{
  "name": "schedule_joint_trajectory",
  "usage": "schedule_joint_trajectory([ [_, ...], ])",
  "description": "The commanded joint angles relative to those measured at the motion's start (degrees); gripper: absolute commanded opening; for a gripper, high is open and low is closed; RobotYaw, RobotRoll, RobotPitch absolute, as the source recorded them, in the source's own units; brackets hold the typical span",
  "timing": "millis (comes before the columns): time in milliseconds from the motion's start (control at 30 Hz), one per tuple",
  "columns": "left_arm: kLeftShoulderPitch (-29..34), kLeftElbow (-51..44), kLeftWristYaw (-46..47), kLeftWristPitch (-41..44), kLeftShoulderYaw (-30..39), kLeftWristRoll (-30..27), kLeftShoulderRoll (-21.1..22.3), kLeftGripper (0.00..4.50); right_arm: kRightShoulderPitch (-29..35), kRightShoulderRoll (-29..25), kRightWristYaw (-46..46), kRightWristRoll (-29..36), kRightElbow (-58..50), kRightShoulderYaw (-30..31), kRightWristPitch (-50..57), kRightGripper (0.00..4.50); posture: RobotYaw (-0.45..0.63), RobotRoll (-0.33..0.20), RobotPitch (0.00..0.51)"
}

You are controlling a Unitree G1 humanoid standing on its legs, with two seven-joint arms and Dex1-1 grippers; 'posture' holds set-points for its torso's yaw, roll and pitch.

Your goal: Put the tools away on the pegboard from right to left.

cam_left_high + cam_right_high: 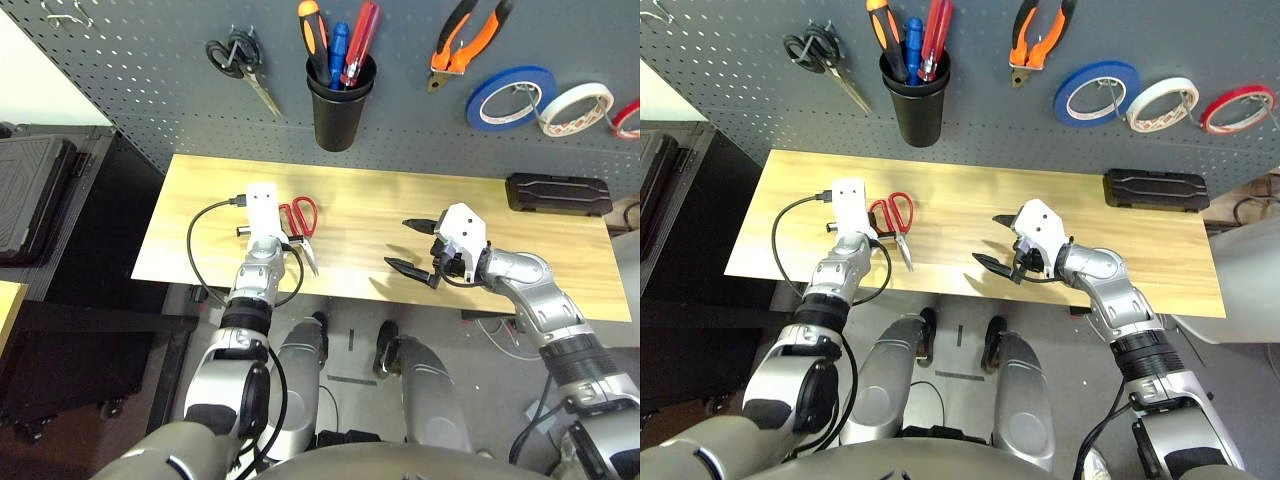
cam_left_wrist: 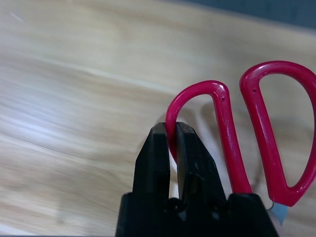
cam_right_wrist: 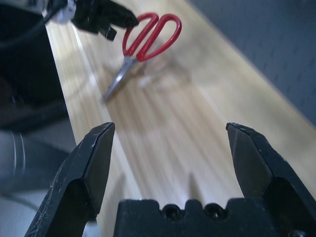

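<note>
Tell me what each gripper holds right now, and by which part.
The left gripper is shut on the red-handled scissors, pinching one handle loop. The right gripper is open and holds nothing.

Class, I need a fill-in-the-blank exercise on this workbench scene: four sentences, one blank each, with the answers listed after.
1. The left gripper has its fingers shut on a handle loop of the ____-handled scissors.
2. The right gripper has its fingers ____.
3. The screwdriver stands in the black ____.
4. The pliers hang on the ____.

Answers: red; open; cup; pegboard
</note>
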Motion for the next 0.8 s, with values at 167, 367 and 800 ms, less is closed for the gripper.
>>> schedule_joint_trajectory([
  [167, 6.39, -15.28, -0.30, 3.59, 1.57, -2.46, -0.63, 0.03, 0.54, 1.97, 6.32, 10.70, -1.18, -6.71, -5.25, 4.50, 0.34, 0.000, 0.216],
  [367, 7.75, -22.67, -1.41, 3.66, 3.29, -4.22, 0.30, 0.03, 0.08, 2.01, 11.02, 16.43, -2.36, -10.36, -7.24, 4.50, 0.36, 0.000, 0.204],
  [800, 3.35, -25.97, -2.65, 2.81, 7.47, -7.71, 3.67, 0.03, -1.92, 2.50, 11.78, 20.22, -6.92, -13.68, -8.12, 4.50, 0.33, 0.000, 0.192],
])
